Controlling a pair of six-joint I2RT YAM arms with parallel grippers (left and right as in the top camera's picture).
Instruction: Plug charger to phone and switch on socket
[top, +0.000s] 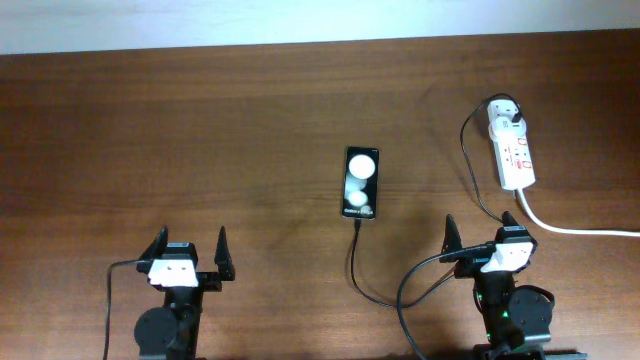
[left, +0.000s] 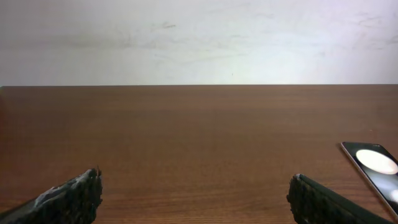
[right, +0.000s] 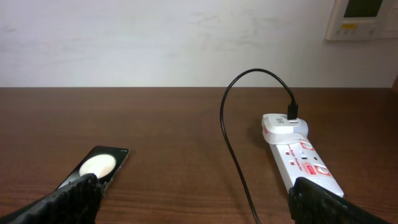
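Note:
The black phone (top: 360, 183) lies flat at the table's middle, its glossy face showing two white spots. It also shows in the left wrist view (left: 375, 166) and the right wrist view (right: 99, 166). The thin black charger cable (top: 372, 287) meets the phone's near end, loops along the front and runs up to its white adapter (top: 505, 115), plugged into the far end of the white socket strip (top: 516, 155). The cable (right: 233, 149) and strip (right: 305, 162) show in the right wrist view. My left gripper (top: 187, 252) and right gripper (top: 480, 233) are open, empty, near the front edge.
The strip's thick white cord (top: 580, 229) runs off to the right edge. A white wall stands behind the table's far edge, with a wall panel (right: 364, 18) at the upper right in the right wrist view.

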